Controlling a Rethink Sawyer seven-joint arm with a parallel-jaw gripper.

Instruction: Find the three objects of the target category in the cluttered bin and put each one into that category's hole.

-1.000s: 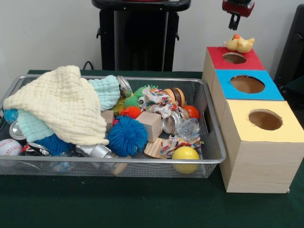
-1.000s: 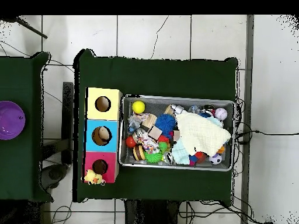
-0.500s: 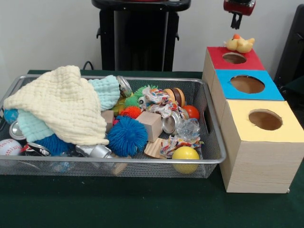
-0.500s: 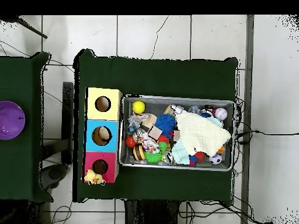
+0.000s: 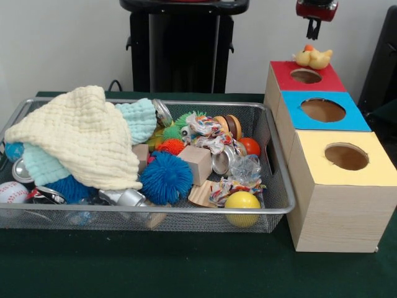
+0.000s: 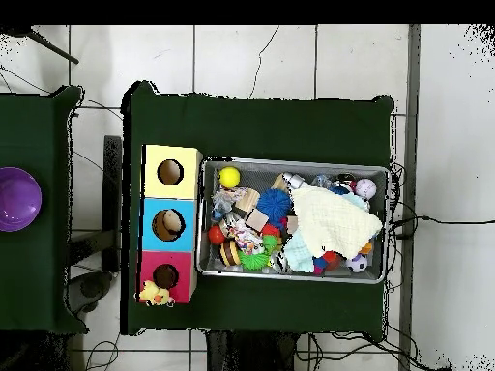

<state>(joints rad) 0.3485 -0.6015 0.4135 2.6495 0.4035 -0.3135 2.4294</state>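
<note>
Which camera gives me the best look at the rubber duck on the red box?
The front view: the rubber duck shows clearly, sitting on the red box behind its hole, below the gripper. The overhead view shows it only as a small yellow blob at the box's edge.

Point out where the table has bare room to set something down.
Bare green cloth runs along the near edge in front of the wire mesh bin and the wooden three-hole box. The overhead view shows a wider bare strip beside the bin's other long side. The bin itself is packed; a yellow rubber duck sits on the red end.
</note>
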